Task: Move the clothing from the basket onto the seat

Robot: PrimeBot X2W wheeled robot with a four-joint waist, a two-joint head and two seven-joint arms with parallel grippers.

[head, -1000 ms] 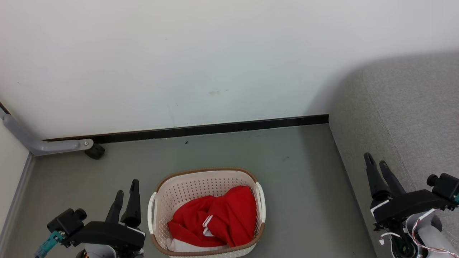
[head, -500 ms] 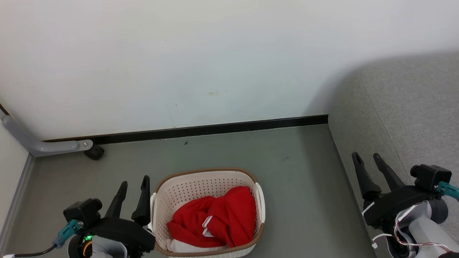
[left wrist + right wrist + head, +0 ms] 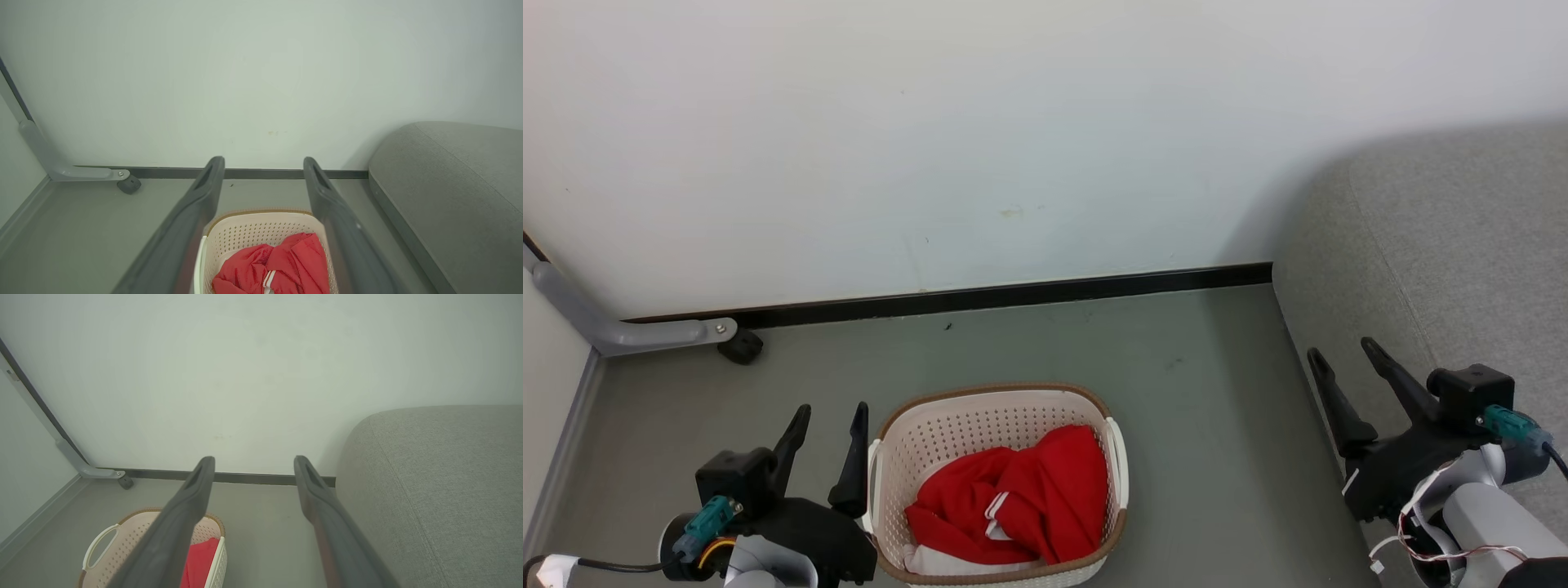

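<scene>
No lettering, number, brand or sign is showing legibly anywhere; the basket (image 3: 964, 433), the clothing (image 3: 1045, 490) and the seat (image 3: 1462, 261) are carrying nothing that can be read
</scene>
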